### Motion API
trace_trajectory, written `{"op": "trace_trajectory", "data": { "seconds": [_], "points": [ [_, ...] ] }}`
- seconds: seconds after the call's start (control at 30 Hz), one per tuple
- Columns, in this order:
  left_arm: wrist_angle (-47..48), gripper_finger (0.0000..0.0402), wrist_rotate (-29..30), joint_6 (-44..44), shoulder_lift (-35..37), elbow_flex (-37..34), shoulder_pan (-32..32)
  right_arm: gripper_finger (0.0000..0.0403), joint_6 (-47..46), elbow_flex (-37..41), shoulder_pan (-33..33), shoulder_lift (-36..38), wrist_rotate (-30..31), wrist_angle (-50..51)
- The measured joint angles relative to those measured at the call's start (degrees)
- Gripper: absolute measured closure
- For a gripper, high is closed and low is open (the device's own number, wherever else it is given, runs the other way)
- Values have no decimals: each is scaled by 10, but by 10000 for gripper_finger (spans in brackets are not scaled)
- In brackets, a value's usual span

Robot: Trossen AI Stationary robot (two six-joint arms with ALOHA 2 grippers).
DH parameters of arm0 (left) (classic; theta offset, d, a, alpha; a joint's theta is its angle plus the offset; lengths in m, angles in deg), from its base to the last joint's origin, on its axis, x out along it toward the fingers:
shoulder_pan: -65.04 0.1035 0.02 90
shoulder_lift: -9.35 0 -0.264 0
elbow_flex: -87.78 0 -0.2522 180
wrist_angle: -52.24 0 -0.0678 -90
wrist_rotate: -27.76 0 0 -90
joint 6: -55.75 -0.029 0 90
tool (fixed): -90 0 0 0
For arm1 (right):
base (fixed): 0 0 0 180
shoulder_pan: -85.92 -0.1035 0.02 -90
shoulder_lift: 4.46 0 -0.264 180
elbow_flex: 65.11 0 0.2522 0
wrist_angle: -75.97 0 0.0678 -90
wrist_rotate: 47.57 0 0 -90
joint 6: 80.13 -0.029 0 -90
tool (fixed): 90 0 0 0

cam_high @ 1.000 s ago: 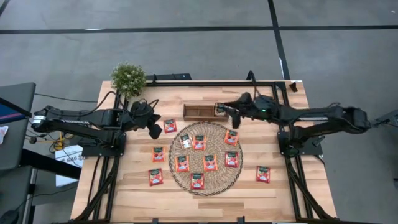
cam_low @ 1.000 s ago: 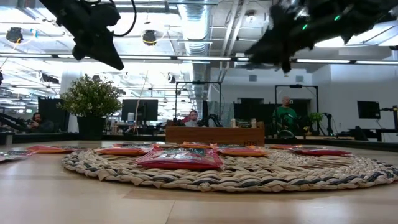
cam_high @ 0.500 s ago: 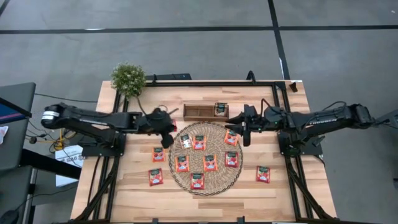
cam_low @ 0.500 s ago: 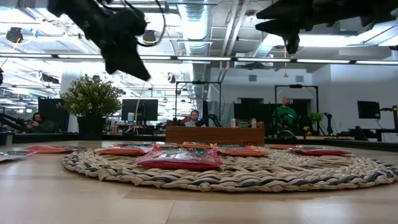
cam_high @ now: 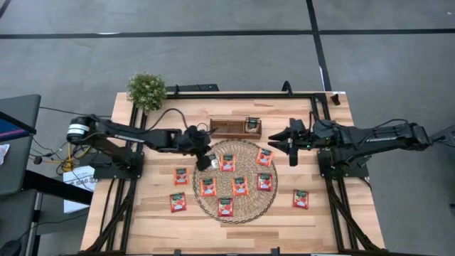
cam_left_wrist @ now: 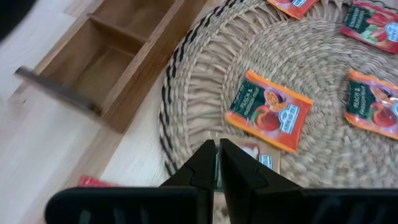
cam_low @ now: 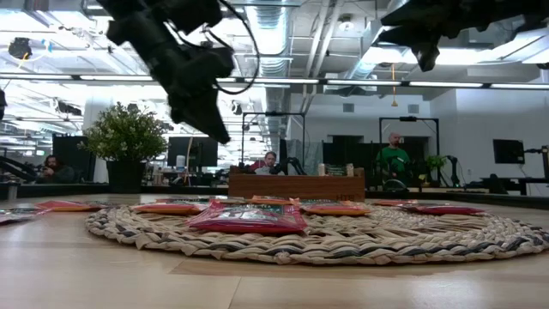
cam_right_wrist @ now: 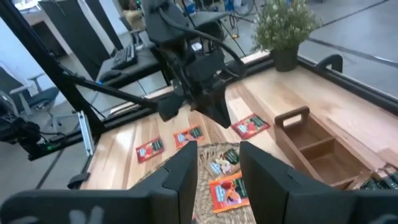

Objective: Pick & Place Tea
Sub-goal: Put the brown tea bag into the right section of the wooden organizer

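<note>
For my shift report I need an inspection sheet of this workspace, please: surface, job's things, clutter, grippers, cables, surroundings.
Surface: wooden table with a round woven mat in the middle.
Job's things: red-orange tea sachets on the mat and on the bare wood; one pale sachet on the mat; one sachet in the wooden tray.
Clutter: small potted plant at a far corner.
Grippers: left gripper shut, above the pale sachet; right gripper open, empty, off the mat's edge.
Cables: black cable along the left arm.
Surroundings: office with seated people behind the table.
</note>
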Motion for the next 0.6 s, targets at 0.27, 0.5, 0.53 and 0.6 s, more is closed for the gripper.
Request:
{"op": "trace_trajectory", "data": {
  "seconds": [0.27,0.5,0.53,0.6],
  "points": [
    [39,387,-20,-13,-95,85,0,292,4,0,-23,7,0,36],
    [86,387,-61,0,-133,105,0,292,34,0,-28,11,2,46],
    [92,387,-61,5,-132,105,0,292,36,0,-27,13,2,48],
    [107,387,-61,15,-132,105,0,292,43,0,-23,19,3,57]
  ]
}}
